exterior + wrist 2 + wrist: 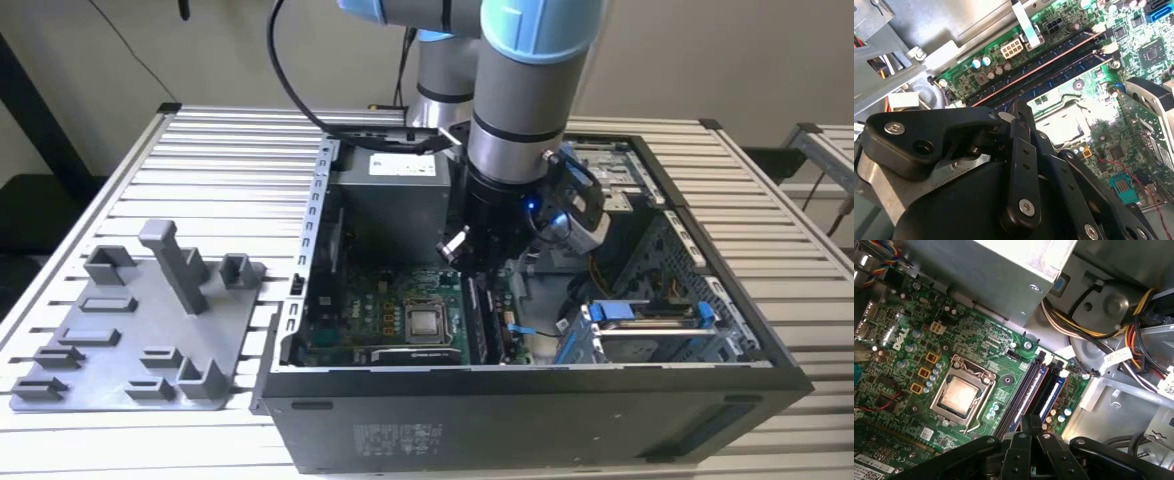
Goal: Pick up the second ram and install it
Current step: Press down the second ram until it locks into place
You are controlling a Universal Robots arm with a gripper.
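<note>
Standing on the slatted worktop (747, 190), the open computer case (534, 430) is seen in the exterior view with a grey tray (134, 330) beside it; the arm is lowered upright inside; in both wrist views the fingers (1030, 426) are pressed together above the memory slots, where the second ram (1021, 395) sits seated.

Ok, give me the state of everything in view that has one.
Tool, shut, low over the memory slots.
Computer case, lying with its open side up.
Processor, seated, uncovered.
Grey tray, flat on the table, posts upright.
</note>
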